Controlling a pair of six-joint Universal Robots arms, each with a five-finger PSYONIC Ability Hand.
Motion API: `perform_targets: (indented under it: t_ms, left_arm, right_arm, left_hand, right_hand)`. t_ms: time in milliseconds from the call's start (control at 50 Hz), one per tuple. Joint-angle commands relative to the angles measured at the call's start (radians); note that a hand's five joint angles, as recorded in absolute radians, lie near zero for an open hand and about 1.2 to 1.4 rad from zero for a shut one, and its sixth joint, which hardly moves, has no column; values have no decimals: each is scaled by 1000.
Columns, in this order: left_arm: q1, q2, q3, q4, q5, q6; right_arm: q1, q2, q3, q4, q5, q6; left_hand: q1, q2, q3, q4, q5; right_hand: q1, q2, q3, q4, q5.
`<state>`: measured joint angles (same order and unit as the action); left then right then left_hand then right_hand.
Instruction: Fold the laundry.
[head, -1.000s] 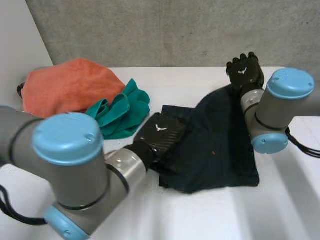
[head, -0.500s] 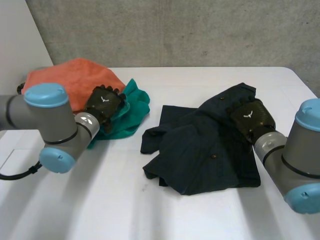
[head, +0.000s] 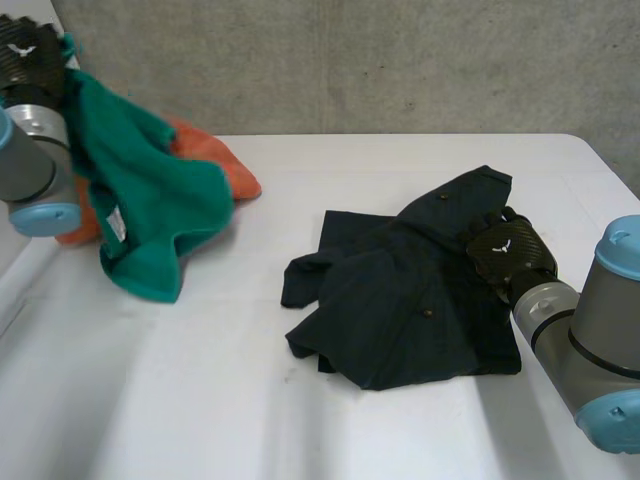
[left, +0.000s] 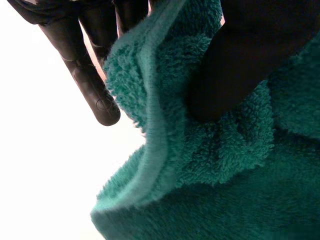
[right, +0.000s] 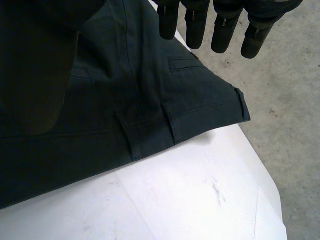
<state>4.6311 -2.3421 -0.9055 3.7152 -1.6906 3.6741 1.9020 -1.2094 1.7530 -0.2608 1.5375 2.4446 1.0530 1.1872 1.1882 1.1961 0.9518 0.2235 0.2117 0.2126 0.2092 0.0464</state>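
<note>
- Versus half a second ago: my left hand (head: 28, 62) was down on the green terry towel (head: 140, 200) at table level. It's now raised high at the far left, and the towel has come up with it.
- Left fingers (left: 82, 75) and thumb are clamped on the towel. The hemmed edge runs between them, thumb pressed into the pile on one side and fingers on the other.
- The rest of the towel hangs loose below the hand, draped in front of the orange towel (head: 228, 168), its low end just over the white table (head: 300, 430).
- My right hand (head: 510, 255) has barely shifted since then and is at the right edge of the crumpled dark navy trousers (head: 400, 300).
- Right fingers (right: 225, 30) are straight and relaxed, gripping nothing. The waistband with its belt loops and pocket slit lies spread under the fingertips, with its corner flat on the table.
- The trousers sit mid-table, well apart from both towels.
</note>
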Motion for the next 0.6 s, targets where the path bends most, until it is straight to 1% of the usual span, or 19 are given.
perform_targets:
  t_ms: [20, 40, 60, 140, 200, 220, 280, 300, 360, 380, 420, 440, 480, 500, 520, 580, 600]
  left_arm:
    - [-6, -19, -70, -21, 20, 69]
    - [-18, -8, -90, -18, 31, 69]
    - [-34, 15, -123, -14, 48, 64]
    - [-86, 70, -222, -18, 86, 63]
    - [-133, 115, -301, -24, 97, 61]
    - [-164, 160, -347, -27, 101, 61]
    - [-213, 231, -435, -37, 106, 61]
    - [-242, 275, -502, -50, 109, 61]
    - [-294, 337, -605, -87, 115, 53]
    - [-333, 372, -660, -116, 121, 41]
    - [-383, 403, -713, -147, 131, 21]
    - [-432, 424, -755, -182, 143, -8]
    - [-477, 434, -788, -218, 152, -46]
    - [-495, 435, -802, -234, 155, -68]
    - [-527, 435, -818, -268, 155, -113]
    - [-560, 431, -825, -317, 157, -190]
    - [-571, 426, -820, -343, 157, -239]
  right_arm:
    - [0, 1, 2, 2, 0, 1]
    - [0, 1, 2, 2, 0, 1]
    - [0, -1, 2, 3, 0, 1]
    - [0, -21, 3, 9, 0, 4]
    - [-1, -54, 9, 15, -4, 17]
    - [-1, -65, 11, 18, -5, 22]
    - [-3, -102, 13, 40, -11, 37]
    - [-4, -111, 13, 51, -11, 42]
    - [-24, -145, 11, 99, -14, 63]
    - [-35, -153, 11, 115, -14, 71]
    - [-57, -168, 11, 156, -17, 85]
    - [-72, -177, 11, 211, -25, 89]
    - [-83, -182, 13, 276, -37, 96]
    - [-84, -182, 16, 308, -51, 96]
    - [-87, -182, 28, 360, -78, 97]
    - [-89, -182, 55, 390, -112, 99]
    - [-90, -180, 78, 385, -134, 100]
  left_hand:
    - [-879, -1013, -1014, -1022, -952]
    - [-791, -925, -926, -934, -864]
    - [-879, -1013, -1014, -1022, -952]
    - [-879, -1013, -1014, -1022, -952]
    - [-879, -1013, -1014, -1022, -952]
    - [-879, -1013, -1014, -1022, -952]
    - [-879, -1013, -1014, -1022, -952]
    - [-879, -1013, -1014, -1022, -952]
    - [-879, -1013, -1014, -1022, -952]
    - [-879, -1013, -1014, -1022, -952]
    - [-879, -1013, -1014, -1022, -952]
    - [-878, -1012, -1013, -1021, -951]
    - [-863, -997, -998, -1006, -936]
    - [-848, -983, -984, -992, -922]
    - [-840, -974, -975, -983, -913]
    - [-834, -968, -969, -977, -907]
    - [-831, -965, -966, -974, -904]
  right_hand:
    - [-49, -37, -38, -35, -46]
    - [-49, -37, -38, -35, -46]
    - [-49, -37, -38, -35, -46]
    - [-49, -37, -38, -35, -46]
    - [-49, -37, -38, -35, -46]
    - [-49, -37, -38, -35, -46]
    - [-49, -37, -38, -35, -46]
    - [-49, -37, -38, -35, -46]
    - [-49, -37, -38, -35, -46]
    - [-49, -37, -38, -35, -46]
    - [-49, -37, -38, -35, -46]
    - [-49, -37, -38, -35, -46]
    - [-49, -37, -38, -35, -46]
    - [-49, -37, -38, -35, -46]
    - [-48, -36, -37, -34, -46]
    - [-12, -1, -2, 2, -10]
    - [-12, -1, -1, 2, -10]
